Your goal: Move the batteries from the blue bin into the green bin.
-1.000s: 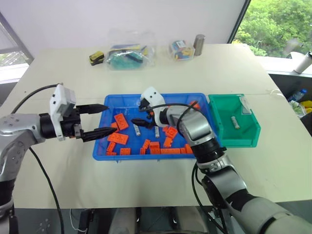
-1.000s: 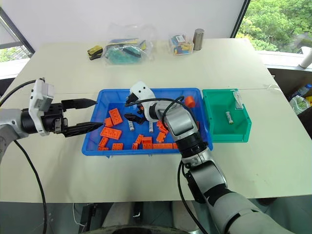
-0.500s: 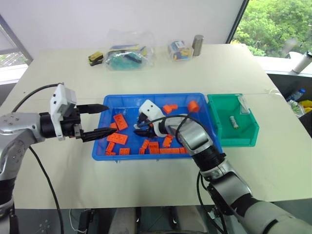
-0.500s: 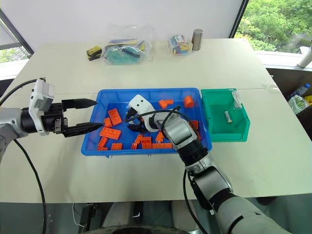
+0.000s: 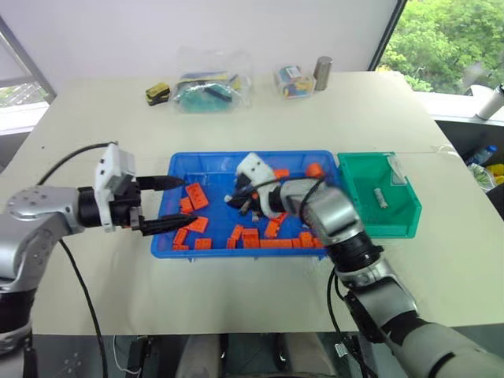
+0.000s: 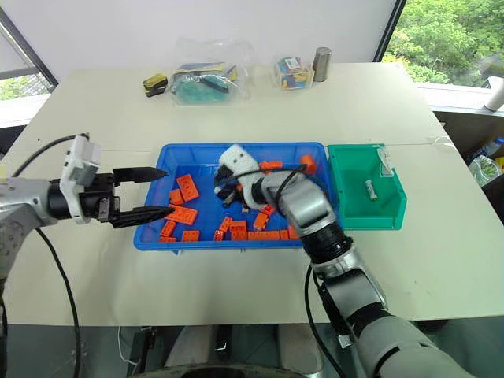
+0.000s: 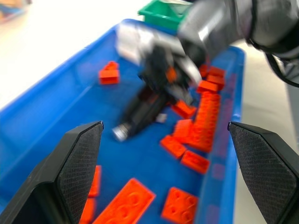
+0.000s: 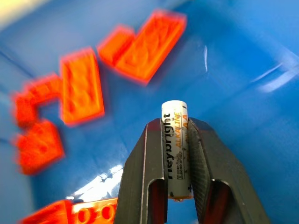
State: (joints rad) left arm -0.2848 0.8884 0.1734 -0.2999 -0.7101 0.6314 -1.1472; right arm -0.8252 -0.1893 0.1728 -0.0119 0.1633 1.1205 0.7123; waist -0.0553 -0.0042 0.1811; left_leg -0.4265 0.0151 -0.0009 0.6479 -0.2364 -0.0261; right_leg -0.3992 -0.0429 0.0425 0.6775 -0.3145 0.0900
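Since a second earlier, the right gripper [image 8: 175,154] had clenched its jaws on a battery [image 8: 175,140] and lifted it off the floor of the blue bin [image 5: 169,246]; before that its jaws stood apart above the bricks. In the right wrist view the battery stood gripped between the two black fingers [image 8: 140,186], its pale end poking out past the tips, with blue bin floor and orange bricks [image 8: 81,86] behind it. In the head views the right gripper [image 5: 239,198] hung over the middle of the blue bin, pointing toward the robot's left.

The left gripper [image 5: 175,202] hovered at the left edge of the blue bin, its jaws spread wide and grasping nothing, the tips reaching just over the bin's rim. It had edged a little nearer the bin than before.

Orange bricks lay scattered across the blue bin, most along its near side. The green bin [image 5: 405,224] sat touching the blue bin's right end, with one battery [image 5: 379,196] lying inside it. At the far edge of the desk [image 5: 94,118] stood a metal can [image 5: 322,72] beside some clear bags of small items [image 5: 206,84].
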